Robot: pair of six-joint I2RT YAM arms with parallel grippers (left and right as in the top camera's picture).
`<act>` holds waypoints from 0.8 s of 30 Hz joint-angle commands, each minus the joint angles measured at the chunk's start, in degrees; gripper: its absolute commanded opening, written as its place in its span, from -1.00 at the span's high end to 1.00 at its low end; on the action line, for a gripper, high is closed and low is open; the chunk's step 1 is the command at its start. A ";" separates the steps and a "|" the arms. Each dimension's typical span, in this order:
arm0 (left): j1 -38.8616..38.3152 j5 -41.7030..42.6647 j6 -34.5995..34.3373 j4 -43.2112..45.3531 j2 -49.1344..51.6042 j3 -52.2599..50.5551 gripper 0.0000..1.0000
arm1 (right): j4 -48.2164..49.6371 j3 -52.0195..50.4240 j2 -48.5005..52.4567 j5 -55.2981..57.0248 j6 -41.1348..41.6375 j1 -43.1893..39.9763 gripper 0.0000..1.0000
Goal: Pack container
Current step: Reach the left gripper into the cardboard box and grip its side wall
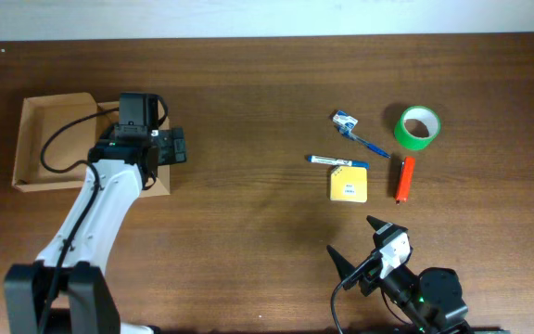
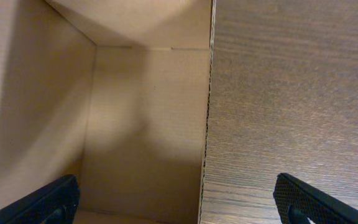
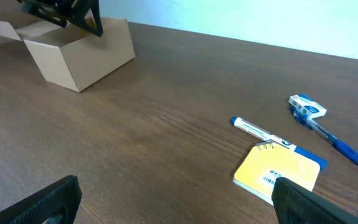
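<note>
The tan cardboard container [image 1: 49, 148] stands open at the far left of the table; it also shows in the right wrist view [image 3: 79, 53]. My left gripper [image 1: 156, 148] hangs open over its right wall, one finger inside the container [image 2: 142, 124], one outside over the table, holding nothing. My right gripper [image 1: 364, 249] is open and empty at the front, just short of a yellow notepad [image 1: 348, 183]. The notepad [image 3: 278, 174] lies ahead of its fingers [image 3: 173, 199] to the right.
A blue marker [image 1: 332, 161] lies beside the notepad. A blue pen [image 1: 367, 144] with a small blue-white eraser [image 1: 345, 120], a green tape roll [image 1: 417, 127] and an orange marker [image 1: 404, 178] lie at the right.
</note>
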 commanded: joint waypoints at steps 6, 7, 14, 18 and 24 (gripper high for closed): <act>0.20 0.72 0.74 0.63 4.66 1.38 -0.67 | -0.04 -0.35 -0.33 0.31 0.61 0.37 -0.99; 0.20 0.74 0.74 0.63 4.87 1.38 -0.54 | -0.04 -0.35 -0.33 0.31 0.61 0.37 -0.98; 0.20 0.74 0.74 0.63 5.46 1.38 0.46 | -0.04 -0.35 -0.33 0.31 0.61 0.37 -0.98; 0.20 0.74 0.74 0.63 5.46 1.38 0.96 | -0.04 -0.35 -0.33 0.31 0.61 0.37 -0.98; -0.87 4.81 2.27 0.63 4.24 2.21 0.96 | -0.04 -0.35 -0.33 0.31 0.61 0.37 -0.98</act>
